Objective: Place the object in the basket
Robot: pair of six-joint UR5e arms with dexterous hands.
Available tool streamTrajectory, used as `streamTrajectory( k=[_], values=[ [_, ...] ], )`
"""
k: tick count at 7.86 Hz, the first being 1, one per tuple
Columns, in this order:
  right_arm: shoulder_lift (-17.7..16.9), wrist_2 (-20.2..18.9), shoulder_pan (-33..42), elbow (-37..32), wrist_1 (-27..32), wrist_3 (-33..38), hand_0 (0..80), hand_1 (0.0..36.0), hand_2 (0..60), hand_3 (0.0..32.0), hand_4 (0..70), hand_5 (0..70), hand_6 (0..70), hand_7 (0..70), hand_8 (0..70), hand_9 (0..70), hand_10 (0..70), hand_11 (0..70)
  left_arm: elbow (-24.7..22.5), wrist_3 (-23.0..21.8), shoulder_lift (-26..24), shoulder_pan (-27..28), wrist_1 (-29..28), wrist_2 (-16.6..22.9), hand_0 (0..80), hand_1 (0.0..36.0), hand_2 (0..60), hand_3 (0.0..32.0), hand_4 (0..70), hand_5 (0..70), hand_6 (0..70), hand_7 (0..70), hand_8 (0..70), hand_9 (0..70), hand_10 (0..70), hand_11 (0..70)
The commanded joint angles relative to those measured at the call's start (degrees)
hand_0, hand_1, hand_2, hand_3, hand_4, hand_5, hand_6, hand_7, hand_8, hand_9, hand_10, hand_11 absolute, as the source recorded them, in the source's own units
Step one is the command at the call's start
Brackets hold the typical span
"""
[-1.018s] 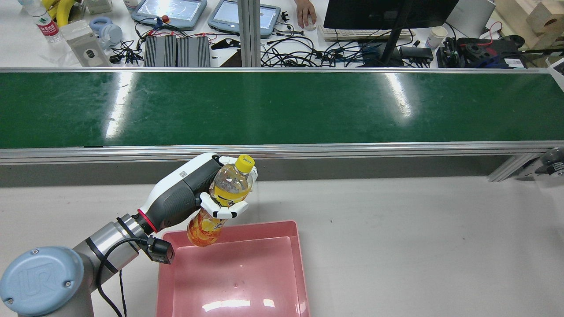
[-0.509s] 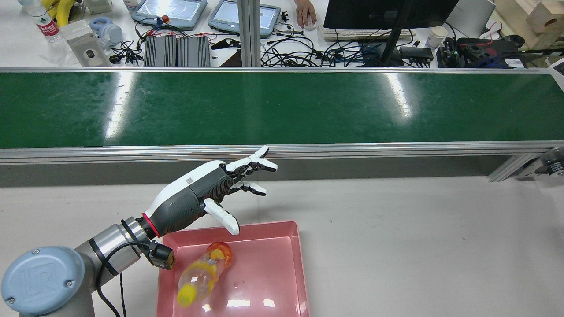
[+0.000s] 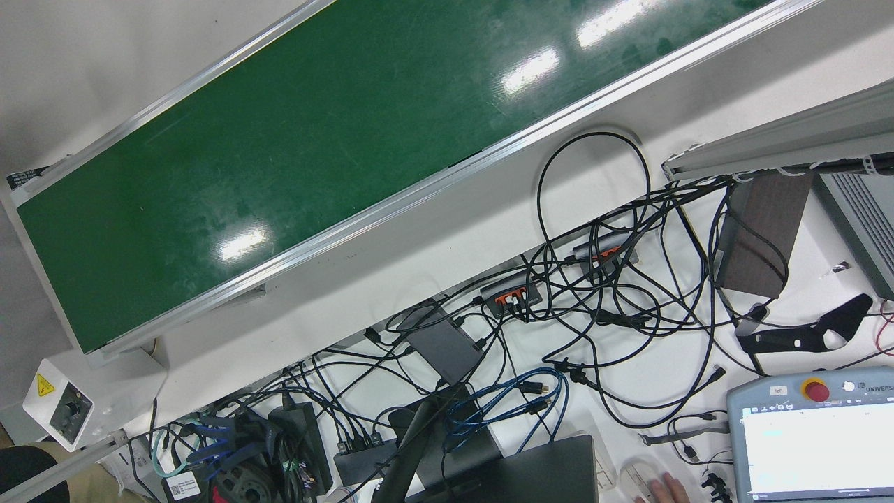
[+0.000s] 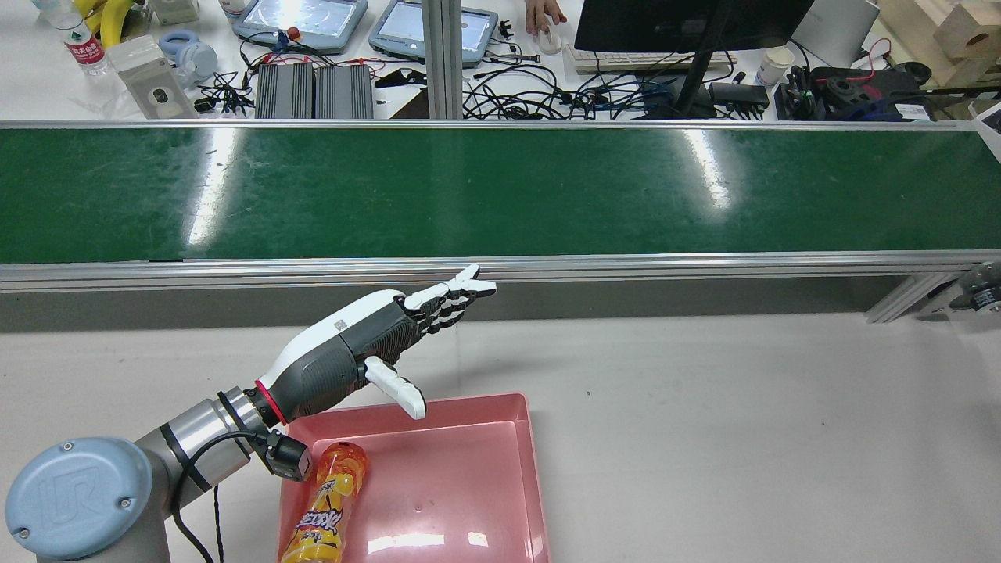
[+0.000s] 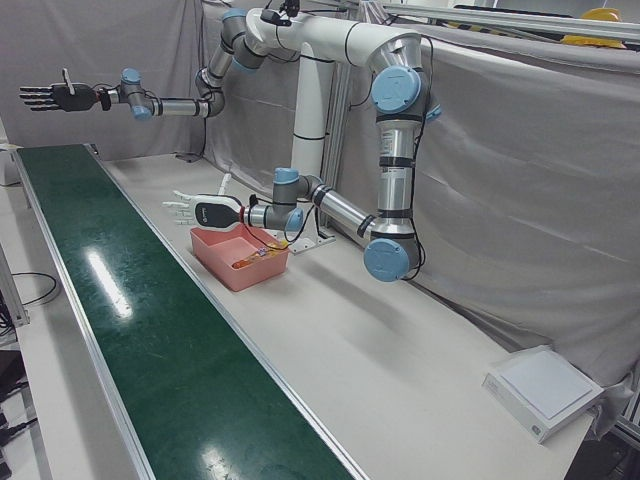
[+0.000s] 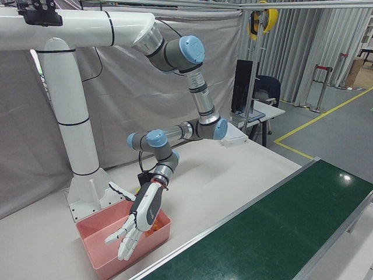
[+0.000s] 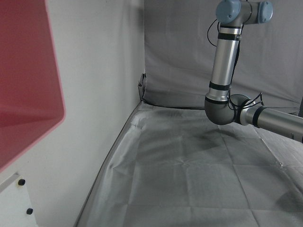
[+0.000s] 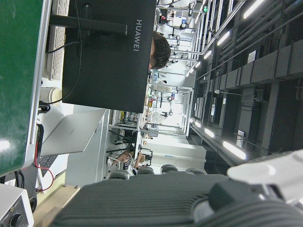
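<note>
My left hand (image 4: 356, 356) is empty, fingers spread wide above the pink basket (image 4: 500, 469). The bottle (image 4: 324, 508) lies in the basket by its left wall (orange label, writing I can't read). My right hand (image 5: 50, 96) is flat open, high over the green belt (image 4: 500, 191). The monitor (image 8: 109, 52) says HUAWEI.

**Even overhead light, glare on the belt, one backlit hand camera**

Bright, flat light falls from above. The green conveyor belt (image 4: 500, 191) carries white streaks of glare in the rear view and hot patches in the front view. A smaller reflection lies on the floor of the pink basket (image 4: 469, 477). Shadows on the white table (image 4: 743, 438) are soft and faint. The rear view is sharp throughout. In the right hand view, ceiling strip lights (image 8: 239, 151) burn out while the near foreground is dark and blurred. The left hand view is dimmer, grey, slightly soft
</note>
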Motion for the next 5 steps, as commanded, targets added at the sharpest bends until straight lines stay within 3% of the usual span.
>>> streamTrajectory(
  k=[1,3,5],
  values=[
    [0.0,0.0,0.0,0.1,0.0,0.0,0.0,0.0,0.0,0.0,0.0,0.0,0.0,0.0,0.0,0.0,0.0,0.0,-0.2,-0.1,0.0,-0.1,-0.1,0.1,44.5,0.0,0.0,7.0,11.6,18.3,1.3,0.0,7.2,7.0,6.0,8.5],
    [0.0,0.0,0.0,0.1,0.0,0.0,0.0,0.0,0.0,0.0,0.0,0.0,0.0,0.0,0.0,0.0,0.0,0.0,-0.4,-0.5,-0.4,-0.3,-0.3,2.2,51.2,0.1,0.0,4.6,12.6,21.0,2.3,1.0,8.5,8.5,7.4,11.4],
    [0.0,0.0,0.0,0.1,0.0,0.0,0.0,0.0,0.0,0.0,0.0,0.0,0.0,0.0,0.0,0.0,0.0,0.0,-0.4,-0.5,-0.4,-0.4,-0.5,3.0,53.4,1.5,0.0,4.2,12.4,21.6,2.5,1.2,8.8,8.9,7.2,11.5]
  ],
)
